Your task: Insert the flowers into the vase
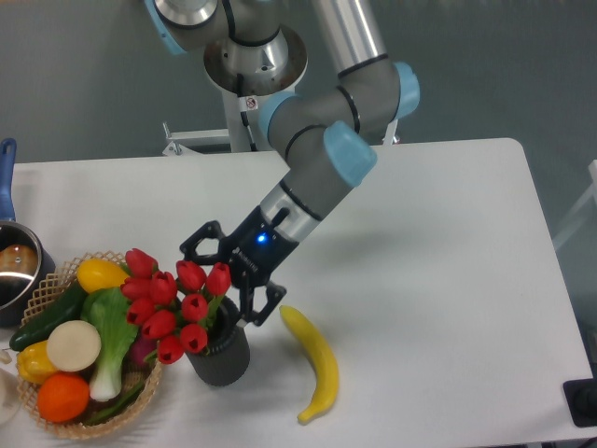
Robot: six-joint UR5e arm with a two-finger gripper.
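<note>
Here, on a white table seen from the fixed camera, the flowers, a bunch of red tulip buds, stand with their stems in the vase, a dark ribbed cylinder at the near edge; the blooms lean left over its rim, toward a wicker basket. Just above and behind the buds hangs the gripper, its black fingers spread wide and clasping nothing, a blue light glowing on its wrist. The grey arm with pale blue joints slopes up and to the right toward its base at the far side of the table. Right of the vase, close but apart from it, lies a yellow banana, curved and pointing toward the near edge. The basket, at near left, touches or nearly touches the blooms and holds a leafy green vegetable, an orange, a cucumber and yellow fruit. A blue-handled metal pot sits at the far left edge, partly cut off.
</note>
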